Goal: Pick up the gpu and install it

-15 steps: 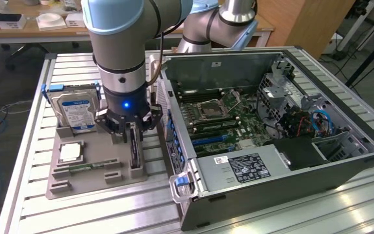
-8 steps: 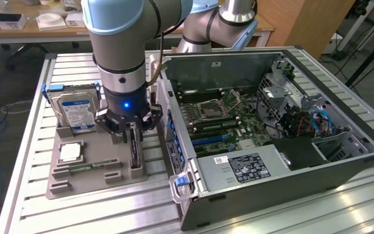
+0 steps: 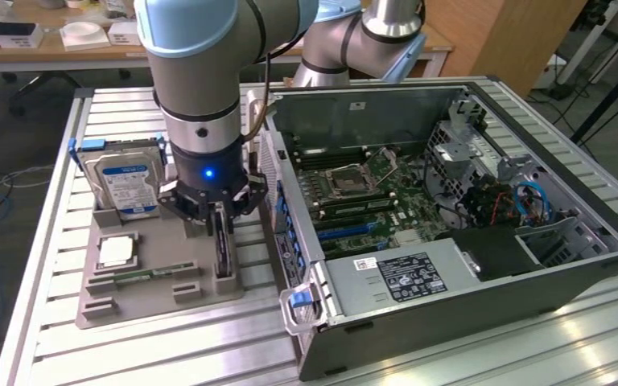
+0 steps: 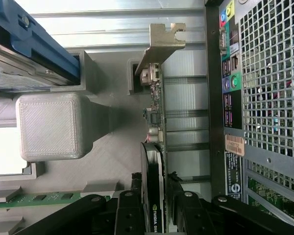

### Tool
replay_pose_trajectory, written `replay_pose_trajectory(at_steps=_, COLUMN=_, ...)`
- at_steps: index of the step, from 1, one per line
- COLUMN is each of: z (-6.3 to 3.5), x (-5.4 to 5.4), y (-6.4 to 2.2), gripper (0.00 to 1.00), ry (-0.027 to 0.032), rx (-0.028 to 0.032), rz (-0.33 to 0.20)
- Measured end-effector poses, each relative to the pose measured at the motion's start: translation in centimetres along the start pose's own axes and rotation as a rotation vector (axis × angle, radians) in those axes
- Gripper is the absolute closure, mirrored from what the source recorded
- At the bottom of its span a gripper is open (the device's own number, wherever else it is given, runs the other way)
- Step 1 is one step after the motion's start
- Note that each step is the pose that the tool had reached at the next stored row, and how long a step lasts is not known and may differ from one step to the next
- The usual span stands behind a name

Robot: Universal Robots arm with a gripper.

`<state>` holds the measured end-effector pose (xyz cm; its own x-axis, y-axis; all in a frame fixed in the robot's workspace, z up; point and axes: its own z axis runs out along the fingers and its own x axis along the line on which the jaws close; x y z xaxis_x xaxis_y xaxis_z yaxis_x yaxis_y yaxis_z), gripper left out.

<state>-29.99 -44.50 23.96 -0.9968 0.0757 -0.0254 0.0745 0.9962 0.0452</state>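
Observation:
The gpu (image 3: 224,256) stands on edge in a slot of the grey holder tray (image 3: 148,299), beside the open computer case (image 3: 524,265). My gripper (image 3: 221,219) has come straight down over it. In the wrist view the gpu (image 4: 154,147) runs away from the camera, black face one side, green board the other, silver end bracket (image 4: 162,41) at its far end. The gripper (image 4: 153,198) straddles the card's near end, one finger (image 4: 136,200) on each side, closed on the card, so it is gripping it. The card rests in the tray.
A silver hard drive (image 3: 125,181) with a blue-white label stands upright at the tray's back. A processor (image 3: 116,251) and a green memory stick (image 3: 148,275) lie in the tray. The case's motherboard (image 3: 368,197) is exposed. All of it sits on a slatted aluminium table (image 3: 126,354).

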Motion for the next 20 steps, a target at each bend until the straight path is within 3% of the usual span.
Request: replay_pose_trajectory(at_steps=20, z=0.07, x=-0.05, y=0.00, gripper=0.65, ry=0.0000, rx=0.0000, rz=0.000)
